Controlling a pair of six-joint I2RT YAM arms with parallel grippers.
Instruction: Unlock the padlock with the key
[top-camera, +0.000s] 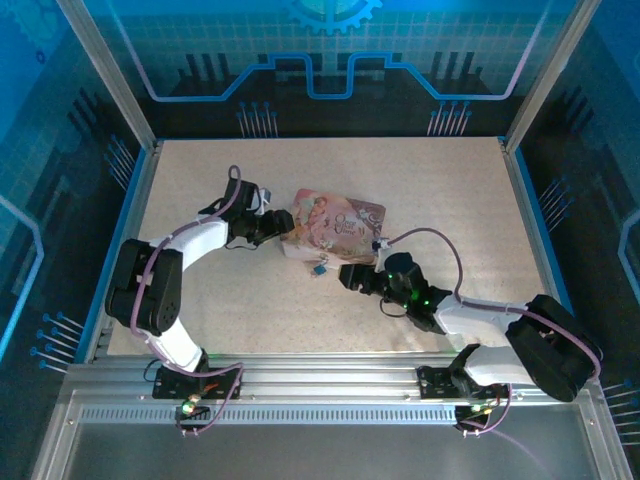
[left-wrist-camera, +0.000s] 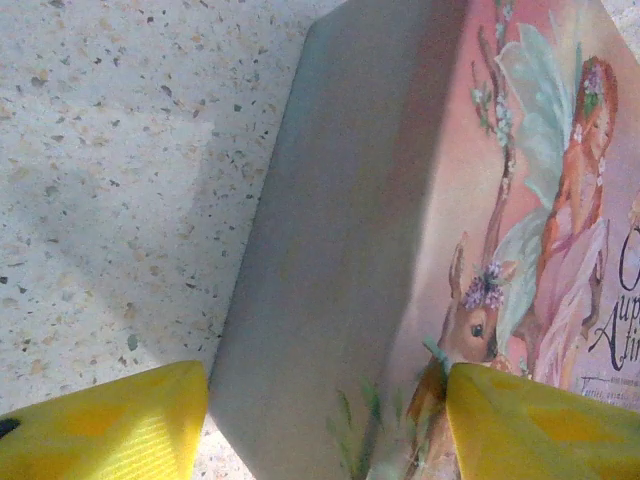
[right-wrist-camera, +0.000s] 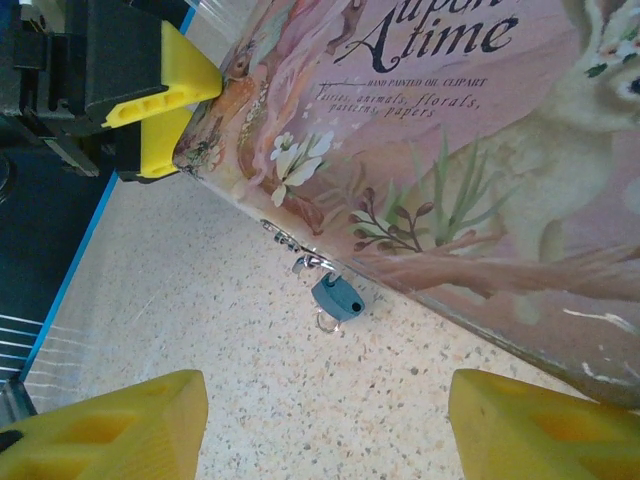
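The small blue-grey padlock (right-wrist-camera: 338, 297) hangs on a silvery hasp at the near edge of the pink illustrated tin (right-wrist-camera: 480, 130) above the speckled table, with a thin wire ring just below it. From above, the padlock (top-camera: 318, 268) sits just ahead of my right gripper (top-camera: 346, 275). That right gripper (right-wrist-camera: 328, 420) is open, nothing between its fingers, a short way from the lock. My left gripper (top-camera: 284, 226) is open at the tin's left end; in its wrist view the left gripper (left-wrist-camera: 325, 400) straddles a corner of the tin (left-wrist-camera: 340, 230). I cannot make out the key.
The tin (top-camera: 335, 225) lies flat near the middle of the beige table. A yellow finger (right-wrist-camera: 160, 95) of the left gripper touches the tin's left corner. Blue rails and metal posts border the table (top-camera: 450, 190). Open surface lies all around the tin.
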